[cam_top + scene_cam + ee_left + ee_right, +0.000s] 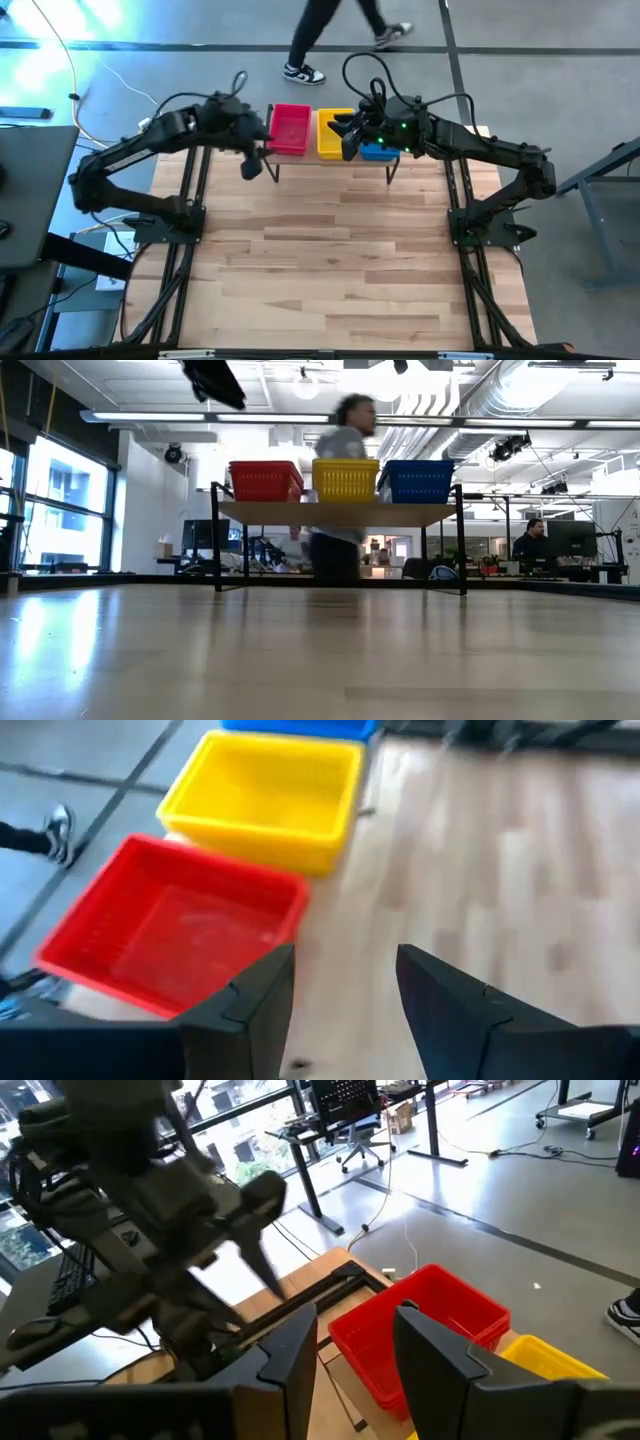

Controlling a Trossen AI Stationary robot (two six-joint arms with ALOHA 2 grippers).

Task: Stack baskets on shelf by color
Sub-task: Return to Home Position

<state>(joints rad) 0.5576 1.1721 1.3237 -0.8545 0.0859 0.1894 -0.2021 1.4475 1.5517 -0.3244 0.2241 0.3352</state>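
Baskets are sitting in a row on the shelf point(340, 513) at the upper middle of the high view: red point(290, 128) on the left, yellow point(330, 135) in the centre, blue point(375, 152) on the right. They are sorted by colour so each pile nests only its own kind, though how many are nested in each cannot be told. The left gripper point(250, 165) is hanging just beside the shelf's left end, near red, its fingers spread and holding nothing. The right gripper point(347, 140) is hovering over the yellow and blue piles, also released and empty. With no basket lying loose on the table point(330, 260), the sorting is looking finished, and both arms are probably due to pull back clear of the shelf. A person point(320, 40) is walking past behind it.
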